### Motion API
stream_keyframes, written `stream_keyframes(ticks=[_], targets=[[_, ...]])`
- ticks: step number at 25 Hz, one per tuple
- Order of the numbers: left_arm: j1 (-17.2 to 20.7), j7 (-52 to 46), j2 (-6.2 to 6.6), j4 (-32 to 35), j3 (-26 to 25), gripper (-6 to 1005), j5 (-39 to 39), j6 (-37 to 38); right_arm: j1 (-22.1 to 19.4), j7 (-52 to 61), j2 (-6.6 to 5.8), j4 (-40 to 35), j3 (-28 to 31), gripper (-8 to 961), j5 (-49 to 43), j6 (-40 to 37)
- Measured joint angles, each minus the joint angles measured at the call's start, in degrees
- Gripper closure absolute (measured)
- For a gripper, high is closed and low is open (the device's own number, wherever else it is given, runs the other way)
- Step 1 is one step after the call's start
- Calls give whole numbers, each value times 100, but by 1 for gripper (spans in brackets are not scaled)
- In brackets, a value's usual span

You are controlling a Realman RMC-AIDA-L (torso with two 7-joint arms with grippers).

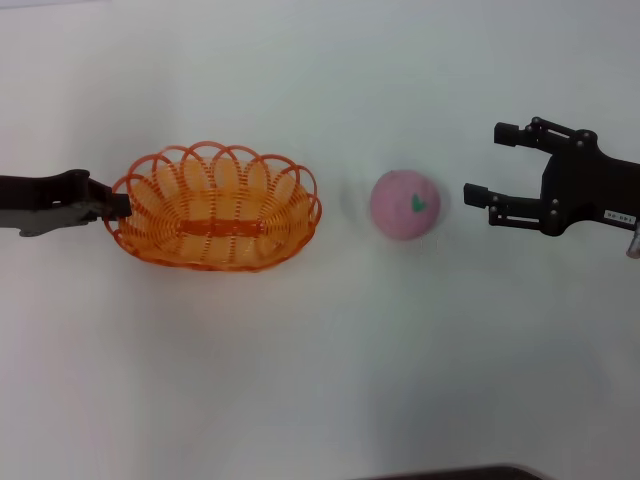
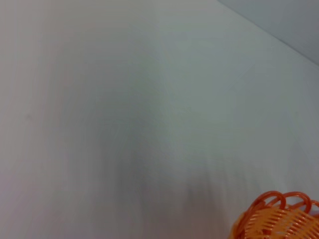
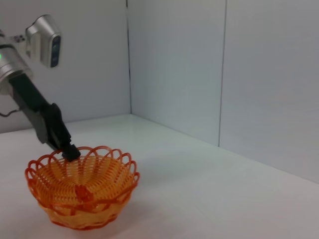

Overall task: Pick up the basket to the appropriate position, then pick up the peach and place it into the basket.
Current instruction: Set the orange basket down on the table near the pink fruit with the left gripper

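The left hand (image 1: 118, 207) is clamped on the rim of the basket (image 1: 215, 206), which sits on the white bench (image 1: 320, 380) left of the peach (image 1: 404, 204). Step 1, placing the basket, looks nearly finished. The right hand (image 1: 482, 163), fingers apart, waits beside the peach; next it must close around it.

You get bright, even light; soft shadow under the basket (image 1: 214, 207); the left wrist view looks perhaps blurred.
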Motion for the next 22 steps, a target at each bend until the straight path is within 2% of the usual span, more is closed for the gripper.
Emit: stream_keyframes(ticks=[3, 8, 22], targets=[[186, -96, -11, 5, 216, 955, -184, -172, -5, 1, 5, 14, 37, 68, 0, 26], [495, -254, -12, 5, 920, 955, -627, -559, -21, 4, 7, 30, 87, 68, 0, 54], [737, -468, -12, 14, 1185, 956, -860, -874, -5, 9, 7, 29, 64, 69, -34, 55]])
